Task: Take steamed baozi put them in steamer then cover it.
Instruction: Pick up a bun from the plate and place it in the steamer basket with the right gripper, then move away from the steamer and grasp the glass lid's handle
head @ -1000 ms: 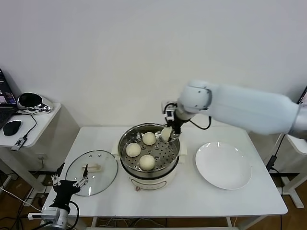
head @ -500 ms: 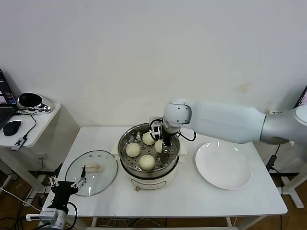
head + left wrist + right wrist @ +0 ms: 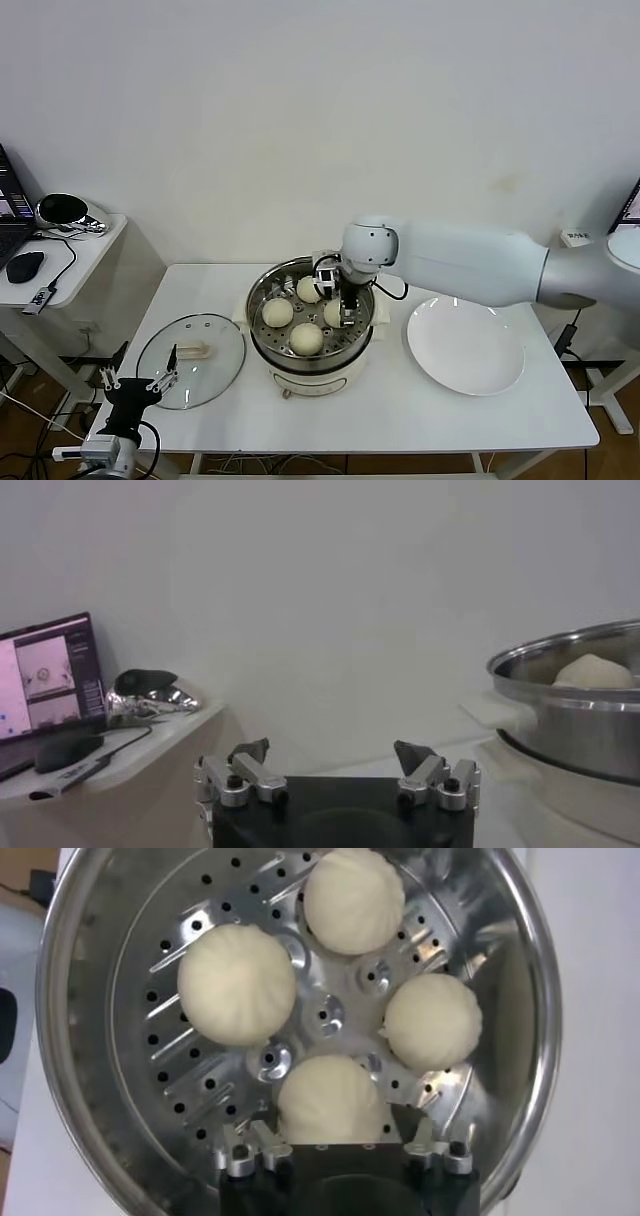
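Observation:
The steamer (image 3: 262, 296) stands mid-table, a shiny steel pot on a cream base, with several creamy-white baozi on its perforated tray (image 3: 325, 1013). My right gripper (image 3: 344, 306) is down inside the pot on the plate side, open, its fingers standing either side of the nearest baozi (image 3: 330, 1098) with a small gap. The other baozi (image 3: 237, 983) (image 3: 354, 898) (image 3: 433, 1020) lie spread around the tray. The cover (image 3: 190, 362), clear glass with a cream handle, lies flat left of the steamer. My left gripper (image 3: 133, 386) waits open and empty, raised at the table's front left.
A bare white plate (image 3: 466, 346) lies right of the steamer. A side table (image 3: 60, 250) with a mouse and a laptop stands at the far left. In the left wrist view the steamer (image 3: 575, 680) rises to one side, a baozi (image 3: 592, 672) showing over its rim.
My right gripper carried a baozi down over the steamer's rim onto the tray and opened, letting it go. The left arm barely moved.

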### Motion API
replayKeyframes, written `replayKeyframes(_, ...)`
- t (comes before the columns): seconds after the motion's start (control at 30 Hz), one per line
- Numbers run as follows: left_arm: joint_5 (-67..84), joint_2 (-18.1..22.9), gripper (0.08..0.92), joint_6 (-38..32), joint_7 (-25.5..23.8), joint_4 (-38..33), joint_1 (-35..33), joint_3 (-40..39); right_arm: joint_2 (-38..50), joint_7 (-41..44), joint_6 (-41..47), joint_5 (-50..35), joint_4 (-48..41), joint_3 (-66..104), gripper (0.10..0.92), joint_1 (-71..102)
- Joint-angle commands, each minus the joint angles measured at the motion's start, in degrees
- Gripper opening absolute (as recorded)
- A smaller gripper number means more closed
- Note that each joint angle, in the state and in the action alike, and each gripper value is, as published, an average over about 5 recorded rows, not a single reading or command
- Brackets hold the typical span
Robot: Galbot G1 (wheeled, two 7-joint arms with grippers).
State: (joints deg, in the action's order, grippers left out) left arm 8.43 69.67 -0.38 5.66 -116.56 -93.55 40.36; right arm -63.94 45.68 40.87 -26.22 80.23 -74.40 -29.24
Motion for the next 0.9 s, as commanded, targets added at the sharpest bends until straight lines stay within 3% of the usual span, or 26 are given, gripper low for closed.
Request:
replayKeyframes(0.03,0.1,0.2,0.823,-0.3,-0.1,0.0,-0.2,0.1,11.7,-6.8,-1.4,-1.6,10.1,6.8,0.821,-0.3)
replayKeyframes(0.23,0.3,0.2,0.823,0.0,0.8,-0.5,-0.3,-0.3,25.0,-31.5,-10.8,-8.8,21.8,19.0,0.823,13.8)
replayKeyframes(0.37,0.3,0.7,0.823,0.6,1.4,-1.2,-0.2,-0.7,30.7,-43.6,-23.8,-6.0,25.2,38.0,0.823,36.8)
replayKeyframes(0.53,0.3,1.4,0.823,0.4,2.1,-1.8,-0.5,-1.2,28.2,-45.4,-37.4,4.8,24.6,66.9,0.823,68.0)
replayKeyframes(0.67,-0.5,1.8,0.823,0.1,2.1,-1.9,-0.7,-2.1,19.1,-42.7,-48.5,13.9,22.8,86.6,0.823,86.6)
replayKeyframes(0.9,-13.4,2.4,0.823,-0.1,4.2,0.6,-1.1,-4.1,1.2,-36.3,-60.5,21.4,22.7,109.7,0.823,102.3)
